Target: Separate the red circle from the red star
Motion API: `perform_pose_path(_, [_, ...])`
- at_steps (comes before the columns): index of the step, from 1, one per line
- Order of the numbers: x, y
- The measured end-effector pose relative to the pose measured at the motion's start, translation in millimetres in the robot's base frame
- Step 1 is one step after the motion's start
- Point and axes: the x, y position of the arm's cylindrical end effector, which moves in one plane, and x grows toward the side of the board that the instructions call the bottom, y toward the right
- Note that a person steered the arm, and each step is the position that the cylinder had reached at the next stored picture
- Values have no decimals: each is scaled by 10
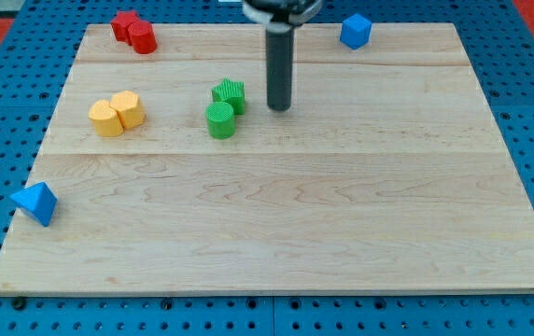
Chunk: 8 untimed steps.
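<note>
The red star [123,24] and the red circle [142,37] sit touching each other at the board's top left corner, the circle to the lower right of the star. My tip [278,107] rests on the board near the upper middle, far to the right of both red blocks. It stands just right of the green star [230,94], with a small gap between them.
A green circle [220,120] touches the green star from below left. Two yellow blocks [106,119] [128,109] sit together at the left. A blue block [356,31] lies at the top right, a blue triangle [35,203] at the left edge of the wooden board [342,233].
</note>
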Motion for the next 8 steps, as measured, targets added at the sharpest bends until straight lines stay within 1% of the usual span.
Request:
perform_pose_path(1, [-375,-324])
perform_pose_path(2, [312,-524])
perform_pose_path(3, [859,-524])
perform_pose_path(4, [245,-303])
perform_pose_path(5, [-469,-614])
perform_pose_path(7, [-626,-2588])
perform_pose_path(8, [-834,-3232])
